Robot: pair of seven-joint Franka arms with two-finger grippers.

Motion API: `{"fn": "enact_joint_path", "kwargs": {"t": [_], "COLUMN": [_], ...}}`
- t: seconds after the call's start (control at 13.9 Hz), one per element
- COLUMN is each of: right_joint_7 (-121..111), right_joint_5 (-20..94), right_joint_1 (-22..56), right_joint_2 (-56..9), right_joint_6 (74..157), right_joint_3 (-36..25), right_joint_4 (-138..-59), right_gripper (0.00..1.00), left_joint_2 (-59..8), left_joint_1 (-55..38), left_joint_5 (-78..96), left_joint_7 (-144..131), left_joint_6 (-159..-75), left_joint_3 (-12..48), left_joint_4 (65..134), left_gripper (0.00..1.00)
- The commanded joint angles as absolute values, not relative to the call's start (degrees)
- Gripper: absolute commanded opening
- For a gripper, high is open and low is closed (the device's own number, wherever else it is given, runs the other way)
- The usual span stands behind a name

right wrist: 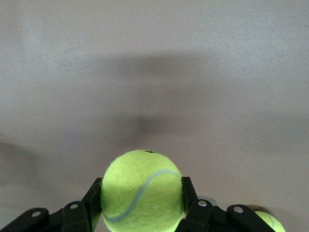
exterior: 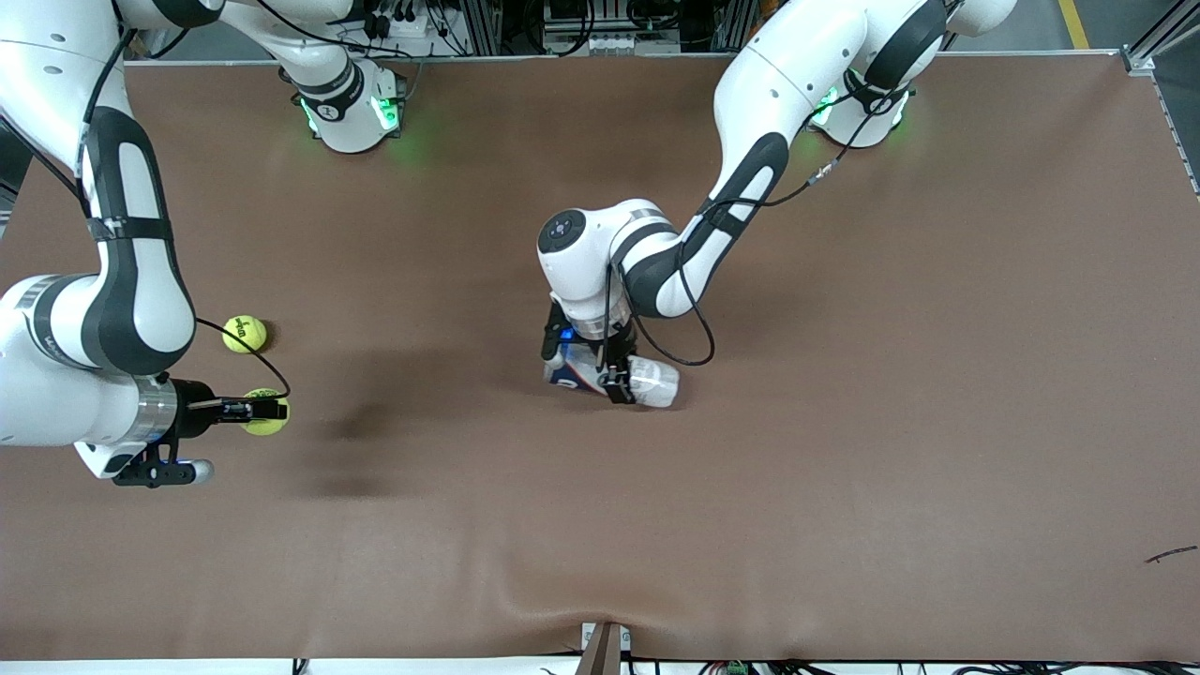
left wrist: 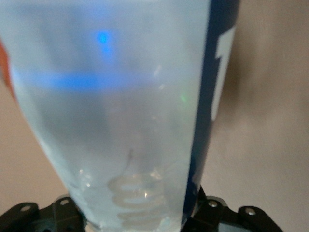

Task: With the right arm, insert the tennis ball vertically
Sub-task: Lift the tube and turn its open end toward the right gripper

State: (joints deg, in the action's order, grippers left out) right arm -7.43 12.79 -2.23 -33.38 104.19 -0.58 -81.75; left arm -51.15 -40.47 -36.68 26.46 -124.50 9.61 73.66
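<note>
My right gripper (exterior: 269, 410) is shut on a yellow-green tennis ball (exterior: 266, 419), held over the table toward the right arm's end. In the right wrist view the ball (right wrist: 141, 191) sits between the two black fingers (right wrist: 93, 193). My left gripper (exterior: 600, 370) is shut on a clear plastic ball can (exterior: 647, 380) with a blue label, which is held tilted on its side above the table's middle. That can (left wrist: 120, 121) fills the left wrist view, gripped low down by the left gripper (left wrist: 140, 205). Its opening does not show.
A second tennis ball (exterior: 245, 334) lies on the brown table close by the held one, farther from the front camera; its edge (right wrist: 270, 223) shows in the right wrist view. A small dark mark (exterior: 1170, 555) lies near the left arm's end of the table.
</note>
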Motion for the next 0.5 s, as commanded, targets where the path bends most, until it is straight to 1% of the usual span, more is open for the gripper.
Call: {"fn": "enact_joint_path", "kwargs": {"t": [0.0,0.07,0.29,0.43], "right_joint_7": [-8.3,-8.3,-7.4,-7.3], "right_joint_5": [14.4,15.1,18.8,20.0], "right_joint_1": [-3.4,-3.3,-2.8,-3.3], "right_joint_2": [-31.8,-31.7,-30.1,-27.7], "right_joint_6": [104.1,103.9,101.1,97.6], "right_joint_3": [0.0,0.0,-0.1,-0.2], "right_joint_4": [-83.2,-83.2,-83.2,-83.1], "right_gripper": [0.24,0.20,0.21,0.21], "left_joint_2": [-50.9,-50.9,-50.2,-49.9], "left_joint_1": [-40.3,-40.1,-40.0,-39.9], "left_joint_5": [-36.9,-36.7,-33.1,-30.4], "left_joint_7": [23.8,23.3,22.4,22.2], "left_joint_6": [-130.1,-132.1,-137.0,-144.3], "left_joint_3": [9.7,9.7,9.6,9.6], "left_joint_4": [73.6,73.6,73.7,73.7], "left_gripper": [0.78,0.78,0.78,0.78]}}
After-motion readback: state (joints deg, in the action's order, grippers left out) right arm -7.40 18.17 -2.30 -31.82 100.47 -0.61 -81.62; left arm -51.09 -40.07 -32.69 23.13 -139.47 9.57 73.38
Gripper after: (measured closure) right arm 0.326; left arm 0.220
